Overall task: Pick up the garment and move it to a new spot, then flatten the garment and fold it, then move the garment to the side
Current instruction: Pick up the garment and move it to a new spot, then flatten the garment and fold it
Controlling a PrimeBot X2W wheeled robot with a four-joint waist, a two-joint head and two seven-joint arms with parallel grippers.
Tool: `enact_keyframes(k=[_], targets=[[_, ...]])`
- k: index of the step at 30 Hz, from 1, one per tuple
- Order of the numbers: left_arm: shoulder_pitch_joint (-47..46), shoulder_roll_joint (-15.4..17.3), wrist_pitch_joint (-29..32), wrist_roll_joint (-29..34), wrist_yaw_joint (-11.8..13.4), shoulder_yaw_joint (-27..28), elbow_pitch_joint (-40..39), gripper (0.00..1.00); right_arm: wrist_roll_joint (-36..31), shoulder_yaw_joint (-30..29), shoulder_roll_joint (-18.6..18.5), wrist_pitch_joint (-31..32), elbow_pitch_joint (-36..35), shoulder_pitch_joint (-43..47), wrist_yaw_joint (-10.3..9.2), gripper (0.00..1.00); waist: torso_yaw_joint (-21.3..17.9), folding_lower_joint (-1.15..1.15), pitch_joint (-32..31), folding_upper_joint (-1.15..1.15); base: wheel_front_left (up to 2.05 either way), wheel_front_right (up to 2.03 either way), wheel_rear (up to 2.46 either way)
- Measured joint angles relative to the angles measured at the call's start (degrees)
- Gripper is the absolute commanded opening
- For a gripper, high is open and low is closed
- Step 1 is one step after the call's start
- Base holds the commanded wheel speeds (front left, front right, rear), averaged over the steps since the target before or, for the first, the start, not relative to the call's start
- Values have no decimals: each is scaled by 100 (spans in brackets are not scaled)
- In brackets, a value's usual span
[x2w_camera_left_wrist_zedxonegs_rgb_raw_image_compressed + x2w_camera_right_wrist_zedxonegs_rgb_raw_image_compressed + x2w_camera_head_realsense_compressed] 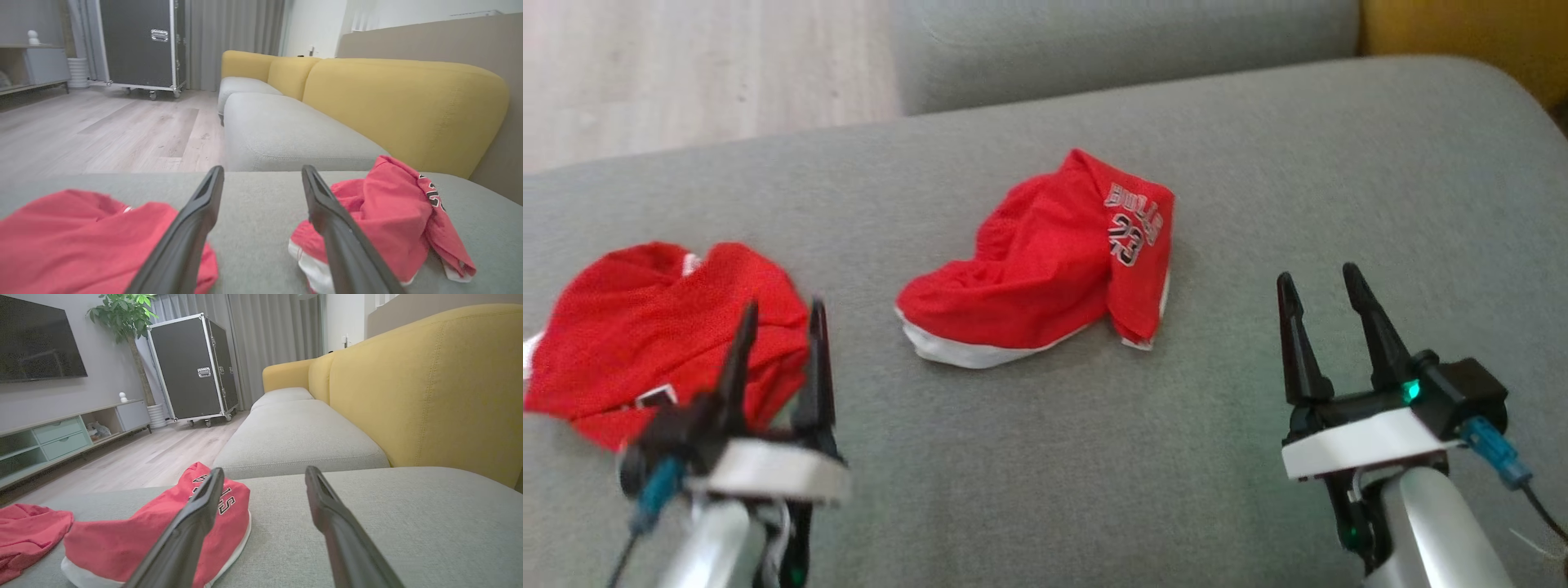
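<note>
2 grippers, both wide open, empty: left gripper [783, 305] over 2nd red garment [645, 318] near cushion's [1339, 163] left edge, right gripper [1319, 273] over bare fabric. Red garment [1045, 261] crumpled mid-cushion, open room round it, esp. right. Floor [686, 73] past far edge.

Left hand [780, 314] and right hand [1319, 282] both spread, empty.

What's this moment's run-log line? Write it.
phase: before pickup; left claw: open, empty; right claw: open, empty; red jersey: crumpled, centre of grey sofa cushion; second red garment: to its left
</note>
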Motion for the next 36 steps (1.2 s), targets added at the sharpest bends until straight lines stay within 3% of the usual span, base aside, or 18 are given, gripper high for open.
enact_keyframes(k=[5, 20, 25, 27, 36], targets=[[626, -175, 1, 230, -3, 188, -210, 100, -32, 43, 2, 0, 66, 120, 0, 100, 195, 0, -178, 0, 0, 0, 0], [541, -458, 0, 577, -224, 355, -371, 100, -298, 85, 1, -1, 264, 65, 0, 100, 324, 2, 16, 0, 0, 0, 0], [413, -483, 0, 613, -258, 352, -344, 100, -558, 125, 0, 0, 961, -243, 0, 100, 483, 2, 141, 0, 0, 0, 0], [344, -525, 0, 614, -281, 324, -282, 100, -750, 48, 1, 2, 1652, -549, 0, 100, 606, 2, 221, 0, 0, 0, 0], [209, -616, 0, 656, -330, 252, -175, 100, -675, -98, -7, 172, 2920, -1305, 0, 100, 940, 2, 415, 0, 0, 0, 0]])
